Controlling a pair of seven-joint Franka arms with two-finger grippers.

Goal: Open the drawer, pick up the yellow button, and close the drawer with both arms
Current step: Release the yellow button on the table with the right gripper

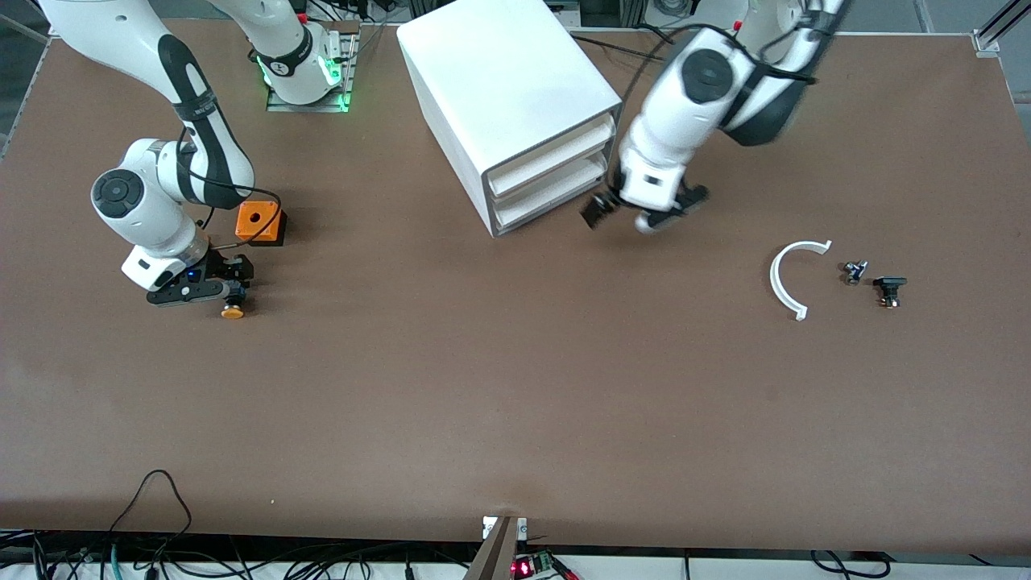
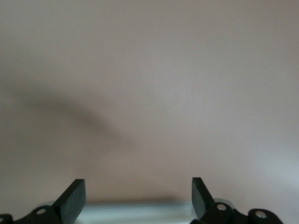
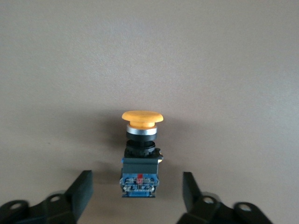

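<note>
The button [image 1: 233,310] lies on the table near the right arm's end, orange cap on a short black and blue body [image 3: 138,175]. My right gripper [image 1: 226,295] is low over it and open. Its fingers [image 3: 80,189] stand on either side of the button's body without touching it. The white drawer cabinet [image 1: 515,97] stands at the table's middle, and its drawer fronts [image 1: 552,181] look pushed in. My left gripper [image 1: 633,217] hangs open and empty just beside the drawer fronts. In the left wrist view the left gripper [image 2: 138,191] has bare table and a pale white edge between its fingers.
An orange square box with a hole [image 1: 260,223] sits next to the right arm, farther from the front camera than the button. Toward the left arm's end lie a white curved piece [image 1: 793,278] and two small dark parts [image 1: 855,271] [image 1: 889,290]. Cables hang along the table's front edge.
</note>
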